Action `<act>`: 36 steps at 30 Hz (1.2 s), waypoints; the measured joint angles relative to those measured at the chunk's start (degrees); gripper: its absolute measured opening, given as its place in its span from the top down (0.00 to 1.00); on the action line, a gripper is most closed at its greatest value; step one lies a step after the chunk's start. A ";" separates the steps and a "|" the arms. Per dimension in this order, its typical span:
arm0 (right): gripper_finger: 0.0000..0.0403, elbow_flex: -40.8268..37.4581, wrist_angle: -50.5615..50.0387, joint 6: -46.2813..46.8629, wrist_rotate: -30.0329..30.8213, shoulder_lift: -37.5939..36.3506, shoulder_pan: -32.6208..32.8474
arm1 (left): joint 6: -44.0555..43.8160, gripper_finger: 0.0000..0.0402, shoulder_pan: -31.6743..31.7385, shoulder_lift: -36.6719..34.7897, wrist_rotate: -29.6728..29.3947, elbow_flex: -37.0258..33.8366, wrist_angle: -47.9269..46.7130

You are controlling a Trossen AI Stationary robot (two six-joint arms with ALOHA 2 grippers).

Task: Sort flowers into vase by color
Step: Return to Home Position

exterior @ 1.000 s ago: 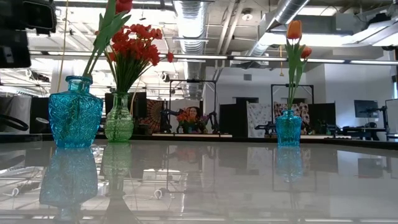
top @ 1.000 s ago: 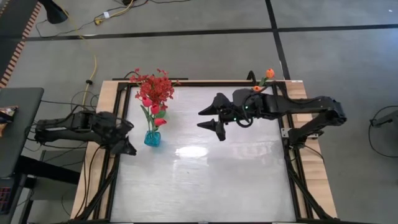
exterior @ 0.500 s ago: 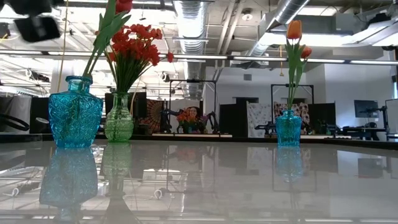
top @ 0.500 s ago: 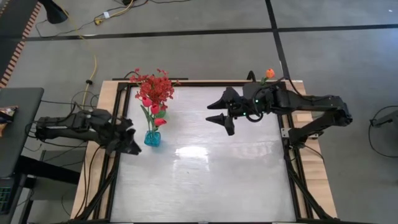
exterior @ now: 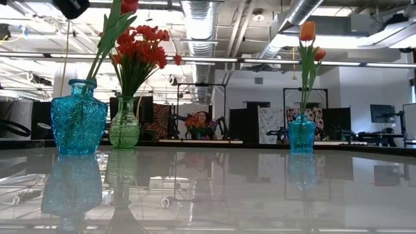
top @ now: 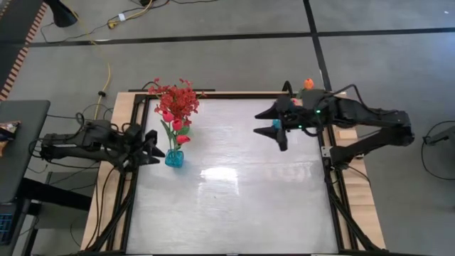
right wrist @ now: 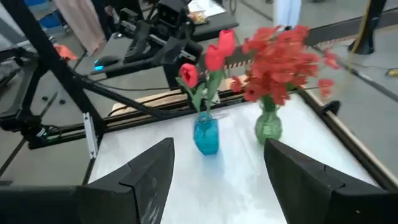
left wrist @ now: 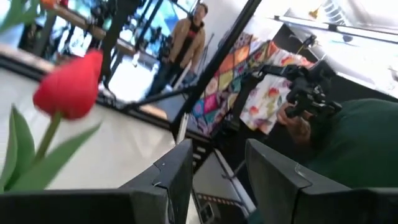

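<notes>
Three vases stand on the table, each holding flowers by their stems. A blue vase (top: 174, 158) at the left holds red-pink tulips (right wrist: 205, 56). Behind it a green vase (exterior: 123, 127) carries a bushy red spray (top: 181, 99). A second blue vase (exterior: 301, 133) at the far right holds orange tulips (top: 308, 83). My left gripper (top: 153, 147) hangs open and level just left of the first blue vase, with a red tulip (left wrist: 68, 93) ahead of its fingers. My right gripper (top: 270, 130) is open above the far right of the table, holding nothing.
The glossy white table top (top: 234, 199) lies inside a dark frame on a wooden board (top: 117, 121). Cables run across the floor beyond the far left corner. In the room behind the table a person (left wrist: 186, 43) stands among other robot rigs.
My left gripper has risen beside the blue vase and tipped from a downward slant to level. My right gripper has drawn back from the table's middle toward its right edge, still open. The vases and flowers have stayed put.
</notes>
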 joint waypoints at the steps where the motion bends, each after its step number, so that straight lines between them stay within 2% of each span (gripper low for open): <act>1: 0.31 -1.16 0.26 0.07 0.84 -1.41 0.06 | 0.61 0.66 0.00 0.00 -0.44 0.00 0.67; 4: 0.31 -6.13 2.23 2.60 4.34 -6.05 0.55 | 1.81 0.66 0.00 0.00 -1.23 0.00 1.55; 10: 0.31 -17.26 13.47 7.08 4.60 -13.23 1.75 | 4.53 0.66 0.00 -0.02 -4.24 0.00 3.59; 14: 0.31 -22.85 16.57 7.35 5.21 -16.13 3.37 | 6.32 0.66 0.00 -0.02 -5.98 0.00 5.61; 21: 0.31 -29.94 18.09 8.60 7.46 -19.54 3.88 | 10.02 0.66 0.00 -0.09 -8.85 0.00 9.87; 27: 0.31 -35.25 23.59 8.75 7.45 -21.91 3.39 | 12.74 0.66 0.02 -0.11 -11.84 0.00 9.87; 36: 0.31 -41.34 24.38 10.08 8.83 -26.54 3.39 | 15.39 0.66 0.73 -1.30 -14.54 0.00 9.95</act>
